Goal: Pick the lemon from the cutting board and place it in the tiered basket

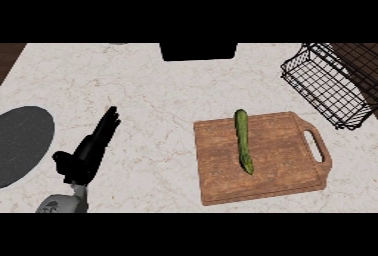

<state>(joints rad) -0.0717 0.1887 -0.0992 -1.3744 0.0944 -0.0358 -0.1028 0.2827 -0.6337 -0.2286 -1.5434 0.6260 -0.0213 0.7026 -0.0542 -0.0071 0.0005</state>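
Low in the frame's left, the left hand [86, 150] stands off its grey forearm [63, 204], fingers straight and together, holding nothing. Over to lower centre-right, the wooden cutting board [284, 150] carries a long green vegetable [243, 140], lying lengthwise on its left half. Upper right, the black wire basket [325, 85] sits apart from the board. A dark plate [22, 145] shows at the left edge.

**A kitchen counter**

I am working in a kitchen. To the right of my left hand [81, 157] lies a brown wooden cutting board with a handle slot [284, 162], with a long green vegetable [243, 140] on it. Farther right stands a black wire basket [325, 82]. Everything rests on a pale marbled stone worktop [148, 80].
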